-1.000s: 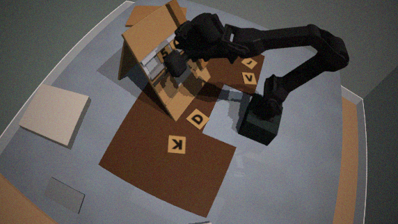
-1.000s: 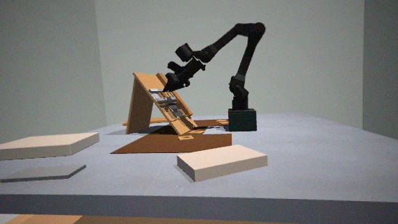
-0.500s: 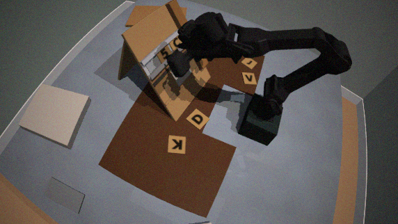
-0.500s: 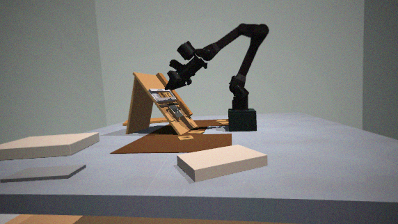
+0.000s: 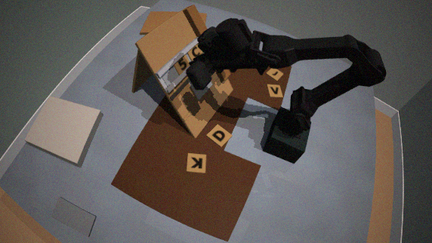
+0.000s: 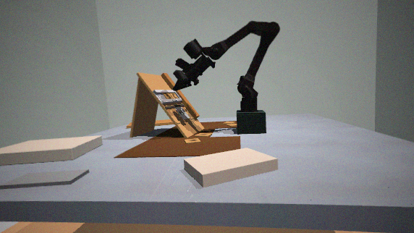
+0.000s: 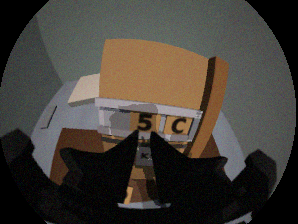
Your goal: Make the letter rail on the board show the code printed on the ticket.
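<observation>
The sloped board (image 5: 166,41) (image 6: 148,79) (image 7: 150,65) carries the pale letter rail (image 7: 175,109). Tile 5 (image 5: 182,65) (image 7: 144,122) sits mid-rail, and tile C (image 5: 195,52) (image 7: 178,125) sits at the right end, with a narrow gap between them. The rail's left part is empty. My gripper (image 6: 174,89) (image 7: 144,133) is slightly open, with its fingertips close together at the lower edge of tile 5. The ticket (image 7: 145,156) below the rail shows a K between the fingers; the rest is hidden. Tile K (image 5: 196,163) (image 6: 192,140) and tile D (image 5: 219,135) lie loose in front.
Tile V (image 5: 275,90) and another tile (image 5: 275,73), hard to read, lie on the brown mat (image 5: 170,200) near the arm's base. A pale block (image 5: 64,130) (image 6: 47,148) lies left of the board; a second (image 6: 231,166) shows in the exterior view. A flat grey plate (image 5: 74,216) lies near the edge.
</observation>
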You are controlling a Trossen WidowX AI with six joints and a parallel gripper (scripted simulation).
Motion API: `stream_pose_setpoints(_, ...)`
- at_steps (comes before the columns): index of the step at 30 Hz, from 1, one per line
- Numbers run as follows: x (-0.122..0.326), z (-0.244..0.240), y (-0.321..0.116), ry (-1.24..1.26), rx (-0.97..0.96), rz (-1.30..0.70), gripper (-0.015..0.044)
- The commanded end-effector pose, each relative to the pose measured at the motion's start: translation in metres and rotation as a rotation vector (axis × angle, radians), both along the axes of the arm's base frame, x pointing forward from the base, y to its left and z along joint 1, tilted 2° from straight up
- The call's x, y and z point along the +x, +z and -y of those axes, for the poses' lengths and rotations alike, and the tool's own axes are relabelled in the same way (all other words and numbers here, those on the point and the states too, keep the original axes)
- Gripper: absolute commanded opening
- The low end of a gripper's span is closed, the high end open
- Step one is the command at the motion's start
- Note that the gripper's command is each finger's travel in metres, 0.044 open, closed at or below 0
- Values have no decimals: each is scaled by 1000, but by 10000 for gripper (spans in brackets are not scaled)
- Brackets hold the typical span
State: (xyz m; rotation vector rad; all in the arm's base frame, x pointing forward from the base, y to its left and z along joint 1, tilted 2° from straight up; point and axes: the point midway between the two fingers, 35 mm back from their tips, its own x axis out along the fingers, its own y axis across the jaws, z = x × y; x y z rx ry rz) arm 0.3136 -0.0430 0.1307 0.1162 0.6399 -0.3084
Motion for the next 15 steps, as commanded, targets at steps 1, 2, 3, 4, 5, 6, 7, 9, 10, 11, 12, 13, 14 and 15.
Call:
stream_pose_setpoints(1,0,0,0,0,0,0,0)
stream_pose_setpoints(2,0,0,0,0,0,0,0)
stream_pose_setpoints(3,0,0,0,0,0,0,0)
stream_pose_setpoints(4,0,0,0,0,0,0,0)
stream_pose_setpoints(5,0,0,0,0,0,0,0)
stream_pose_setpoints(6,0,0,0,0,0,0,0)
stream_pose_setpoints(7,0,0,0,0,0,0,0)
stream_pose_setpoints(9,0,0,0,0,0,0,0)
stream_pose_setpoints(10,1,0,0,1,2,-6,0)
stream_pose_setpoints(11,3,-1,0,3,8,-24,0)
stream_pose_setpoints(12,6,-2,0,6,18,-55,0)
stream_pose_setpoints(13,9,-3,1,9,30,-93,0)
stream_pose_setpoints(14,13,-5,1,12,43,-132,0)
stream_pose_setpoints(15,16,-6,1,15,56,-170,0)
